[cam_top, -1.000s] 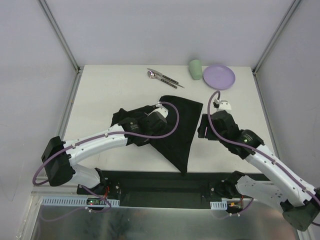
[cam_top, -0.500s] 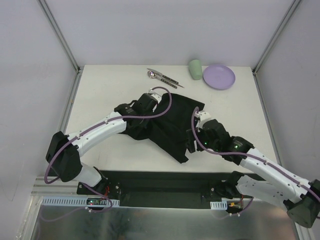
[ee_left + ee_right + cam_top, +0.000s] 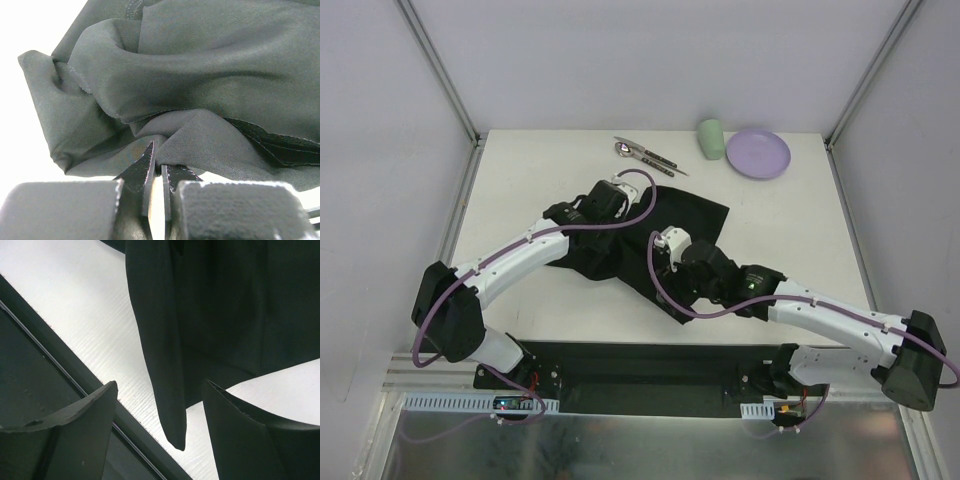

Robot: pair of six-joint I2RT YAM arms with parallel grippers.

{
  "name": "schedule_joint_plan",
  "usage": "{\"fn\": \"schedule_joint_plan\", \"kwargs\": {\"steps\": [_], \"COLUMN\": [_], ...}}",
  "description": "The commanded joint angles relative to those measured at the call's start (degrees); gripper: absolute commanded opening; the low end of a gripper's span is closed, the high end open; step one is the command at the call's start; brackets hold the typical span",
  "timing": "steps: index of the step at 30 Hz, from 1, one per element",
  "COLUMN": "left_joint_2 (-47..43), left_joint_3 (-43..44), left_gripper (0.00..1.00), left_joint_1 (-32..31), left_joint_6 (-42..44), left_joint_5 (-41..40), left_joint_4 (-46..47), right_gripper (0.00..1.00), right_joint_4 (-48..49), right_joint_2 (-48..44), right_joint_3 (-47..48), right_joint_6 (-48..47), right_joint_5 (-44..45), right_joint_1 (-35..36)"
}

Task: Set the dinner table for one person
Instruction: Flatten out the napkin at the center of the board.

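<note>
Since a second ago the right arm has swung in from the right side of the cloth to its near corner, while the left arm has drawn its bunched end away from me, toward the cutlery.

My right pincer stands wide, holding nothing. Its two fingers straddle a narrow tongue of the black cloth, whose pointed tip ends just short of the table's near rail. That tongue is what the next move turns on. It runs lengthwise between the fingers, from the far side toward me, so closing would pinch it across its width. From the wrist view it seems to be lifted a little off the surface, though I cannot say for sure whether the tip touches.

My left pincer is clamped tight on a fold of the same cloth, at the crumpled far-left end. From the overhead view, the cloth lies diagonally across the middle of the dinner table, from the left grip down to the near corner. The right arm is clearly the nearer one to that corner.

Well beyond, along the far edge, sit the cutlery, a green cup and a purple plate, all apart from the cloth.
</note>
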Motion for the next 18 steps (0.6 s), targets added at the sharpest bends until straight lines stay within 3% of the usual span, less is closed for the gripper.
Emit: {"fn": "schedule_joint_plan", "kwargs": {"steps": [1, 18], "left_joint_2": [0.0, -0.9], "left_joint_3": [1.4, 1.0], "left_gripper": [0.00, 0.00], "left_joint_1": [1.2, 3.1], "left_joint_6": [0.9, 1.5], "left_joint_5": [1.1, 1.7], "left_joint_4": [1.3, 1.2], "right_gripper": [0.71, 0.70], "right_joint_4": [2.1, 4.7], "right_joint_2": [1.2, 7.5], "right_joint_3": [1.8, 0.3], "right_joint_6": [-1.8, -3.3], "right_joint_5": [0.7, 1.6], "right_joint_1": [1.1, 2.0]}}
